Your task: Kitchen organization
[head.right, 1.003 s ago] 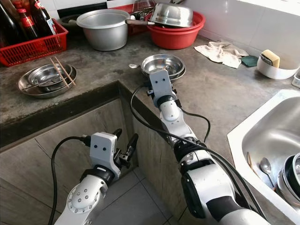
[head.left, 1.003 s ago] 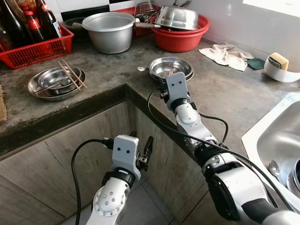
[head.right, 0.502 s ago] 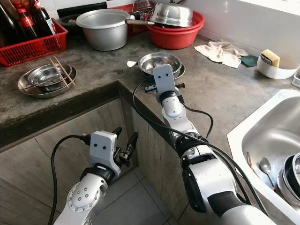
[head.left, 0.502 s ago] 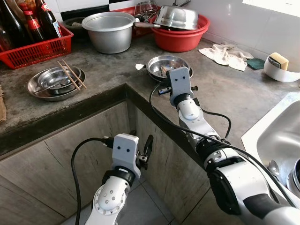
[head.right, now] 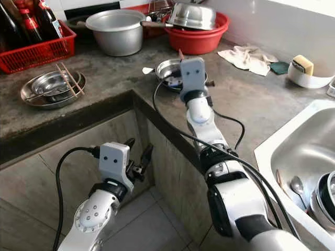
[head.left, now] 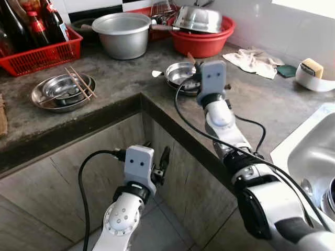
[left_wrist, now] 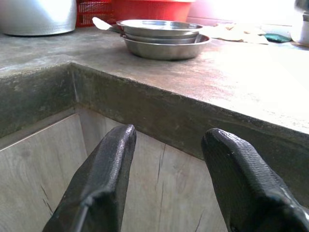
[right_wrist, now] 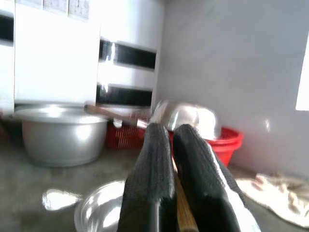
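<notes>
Right pincer [right_wrist: 171, 159] lifted, gripping blurred chopstick [right_wrist: 181, 212]

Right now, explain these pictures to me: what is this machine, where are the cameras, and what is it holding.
A humanoid robot stands at a kitchen counter. Two pictures come from its head, looking down; two come from cameras on its wrists. The right gripper hangs above stacked steel bowls, pinching a thin brown stick, likely a chopstick. The left gripper is open and idle below the counter edge. Also on the counter: a steel plate with chopsticks, a metal pot, a red basin, a cloth.
</notes>
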Controlling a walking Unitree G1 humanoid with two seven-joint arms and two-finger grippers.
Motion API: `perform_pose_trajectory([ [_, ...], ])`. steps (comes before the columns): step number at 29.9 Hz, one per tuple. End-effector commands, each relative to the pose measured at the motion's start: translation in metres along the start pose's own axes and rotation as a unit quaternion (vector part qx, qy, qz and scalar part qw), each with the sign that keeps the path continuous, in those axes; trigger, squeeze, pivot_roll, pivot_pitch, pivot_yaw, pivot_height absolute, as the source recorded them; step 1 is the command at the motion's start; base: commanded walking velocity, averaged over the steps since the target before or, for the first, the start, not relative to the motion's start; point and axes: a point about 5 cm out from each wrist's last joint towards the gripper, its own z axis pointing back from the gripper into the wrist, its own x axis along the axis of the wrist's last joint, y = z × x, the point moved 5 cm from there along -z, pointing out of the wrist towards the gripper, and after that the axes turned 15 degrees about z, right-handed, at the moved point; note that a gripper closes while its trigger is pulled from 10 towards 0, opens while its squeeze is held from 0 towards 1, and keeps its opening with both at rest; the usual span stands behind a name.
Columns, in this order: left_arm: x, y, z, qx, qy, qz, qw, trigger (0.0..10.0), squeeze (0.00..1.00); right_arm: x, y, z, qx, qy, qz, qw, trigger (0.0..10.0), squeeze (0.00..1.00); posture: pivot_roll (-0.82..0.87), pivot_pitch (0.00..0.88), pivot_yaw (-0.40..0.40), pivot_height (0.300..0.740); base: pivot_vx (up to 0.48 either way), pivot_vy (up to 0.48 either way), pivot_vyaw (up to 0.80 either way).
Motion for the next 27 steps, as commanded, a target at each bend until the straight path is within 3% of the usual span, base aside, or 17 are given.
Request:
perform_pose_trajectory([
  [1,-0.002,0.001,-0.001,0.003,0.003,-0.003,1.0,10.0,0.0,0.007,-0.005,0.006,-0.008,-0.011,-0.007,1.0,0.0,0.0,0.1,0.093,-0.043,0.74,0.0,0.0,0.0],
  [2,-0.003,0.001,-0.002,0.002,0.002,-0.003,1.0,10.0,0.0,0.011,-0.009,0.02,-0.014,-0.018,-0.009,1.0,0.0,0.0,0.09,0.084,-0.04,0.74,0.0,0.0,0.0],
  [3,-0.003,0.001,-0.002,0.002,0.002,-0.003,1.0,10.0,0.0,0.011,-0.009,0.02,-0.014,-0.018,-0.009,1.0,0.0,0.0,0.09,0.084,-0.04,0.74,0.0,0.0,0.0],
  [6,-0.003,-0.001,-0.004,-0.003,0.002,0.002,1.0,10.0,0.0,0.011,-0.019,0.046,-0.022,-0.01,-0.007,1.0,0.0,0.0,0.09,0.072,-0.036,0.74,0.0,0.0,0.0],
  [7,-0.003,-0.001,-0.004,-0.003,0.002,0.002,1.0,10.0,0.0,0.011,-0.019,0.046,-0.022,-0.01,-0.007,1.0,0.0,0.0,0.09,0.072,-0.036,0.74,0.0,0.0,0.0],
  [8,-0.004,0.0,-0.006,-0.006,0.004,0.003,1.0,10.0,0.0,0.008,-0.028,0.065,-0.031,0.01,-0.004,0.999,0.0,0.0,0.07,0.056,-0.024,0.74,0.0,0.0,-0.78],
  [11,-0.004,0.001,-0.007,-0.012,0.005,0.002,1.0,10.0,0.0,0.006,-0.033,0.08,-0.038,0.027,-0.002,0.999,0.0,0.0,0.06,0.043,-0.016,0.74,0.0,0.114,-0.79],
  [18,-0.003,-0.001,-0.014,-0.025,-0.001,-0.003,1.0,10.0,0.0,0.005,-0.038,0.102,-0.056,0.068,0.003,0.996,0.0,0.0,0.05,0.01,-0.007,0.74,0.0,0.48,-0.79],
  [27,-0.004,-0.002,-0.017,-0.029,-0.004,-0.005,1.0,10.0,0.0,0.002,-0.037,0.113,-0.051,0.1,0.012,0.994,0.0,0.0,0.04,0.0,-0.007,0.74,0.0,0.076,-0.79],
])
